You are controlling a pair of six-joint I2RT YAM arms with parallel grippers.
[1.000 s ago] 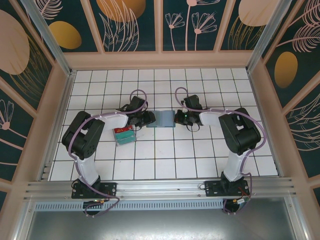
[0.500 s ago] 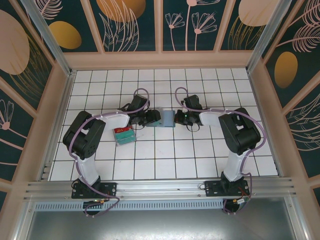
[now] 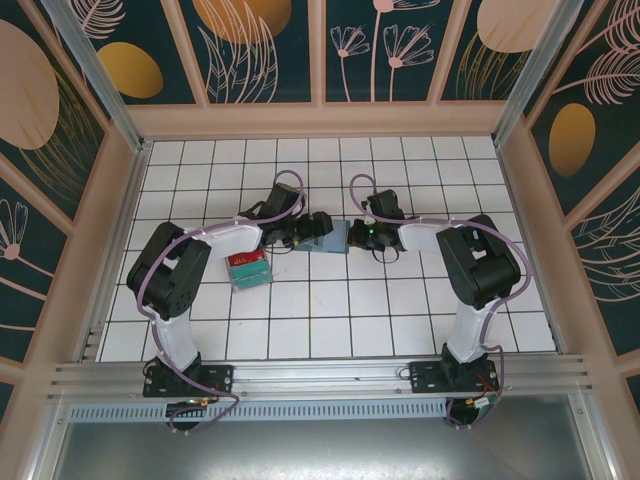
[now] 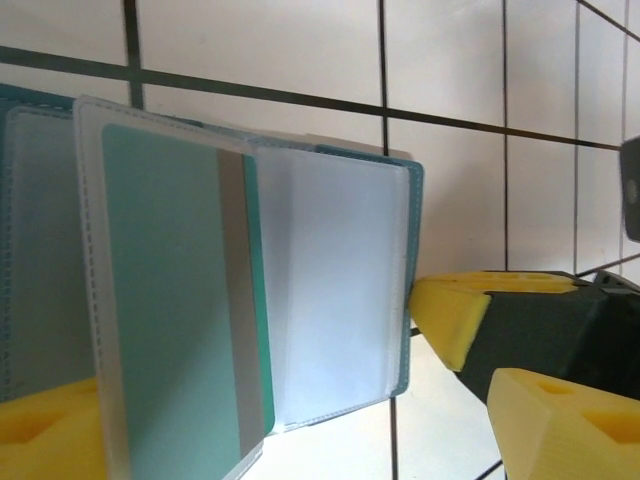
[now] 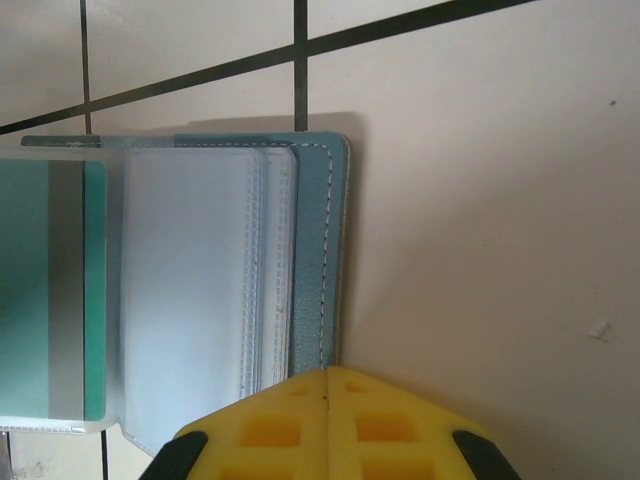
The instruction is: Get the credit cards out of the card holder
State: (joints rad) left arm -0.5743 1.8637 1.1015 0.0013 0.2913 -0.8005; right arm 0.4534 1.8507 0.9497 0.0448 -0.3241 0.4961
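While the card holder (image 3: 336, 242) lies open at table centre, its teal card (image 4: 170, 300) runs 12-to-6 in my left wrist view, below the left gripper (image 4: 290, 425), jaws spread and empty. The right gripper (image 5: 325, 420), clenched on nothing, presses the holder's 3 o'clock edge.

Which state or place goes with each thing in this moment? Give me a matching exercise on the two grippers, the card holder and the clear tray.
Things:
1. left gripper
2. right gripper
3. card holder
4. clear tray

States or places:
A. lying open, inside facing up
B. pads shut together at the holder's edge
C. left of the holder, not touching it, red contents inside
D. fingers spread wide over the holder

Pairs: 1-D, 2-B, 3-A, 4-C
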